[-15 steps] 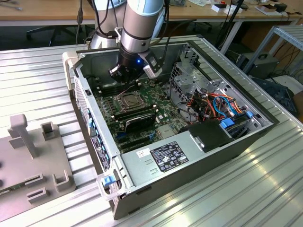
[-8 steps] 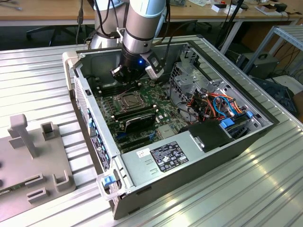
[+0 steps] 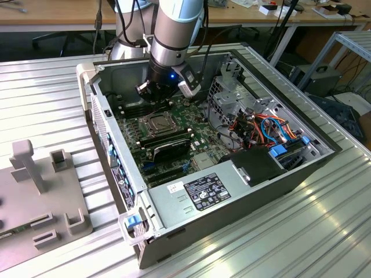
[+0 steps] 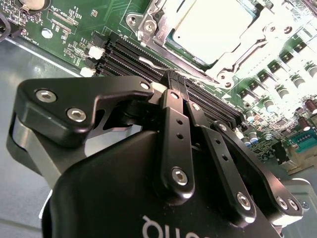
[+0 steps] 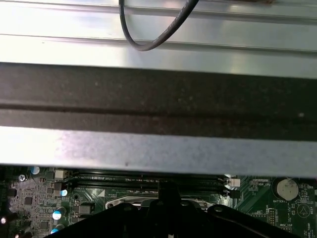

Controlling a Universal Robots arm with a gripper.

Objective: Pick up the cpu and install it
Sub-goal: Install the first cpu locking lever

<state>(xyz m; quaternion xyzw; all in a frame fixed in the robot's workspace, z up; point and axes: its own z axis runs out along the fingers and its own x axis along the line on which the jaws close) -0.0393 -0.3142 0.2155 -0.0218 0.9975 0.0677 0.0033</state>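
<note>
The cpu (image 4: pixel 213 25), a silvery-tan square chip, lies flat inside the motherboard socket, with the socket's metal frame (image 4: pixel 148 25) around it. In the exterior view the socket (image 3: pixel 157 123) is in the middle of the green motherboard (image 3: pixel 194 110) inside the open computer case. My gripper (image 4: pixel 173 78) hangs just above the board beside the socket, over the black memory slots (image 4: pixel 124 54). Its two black fingers meet at the tips and hold nothing. In the exterior view the gripper (image 3: pixel 151 95) is just behind the socket, and in the first wrist view the gripper (image 5: pixel 166 193) is near the case wall.
The case (image 3: pixel 232 202) lies on its side on a ribbed metal table (image 3: pixel 301 231). A black card (image 3: pixel 168 147) stands in front of the socket. A bundle of coloured cables (image 3: pixel 261 124) and drive bays fill the exterior view's right. A grey fixture (image 3: pixel 35 191) sits at the left.
</note>
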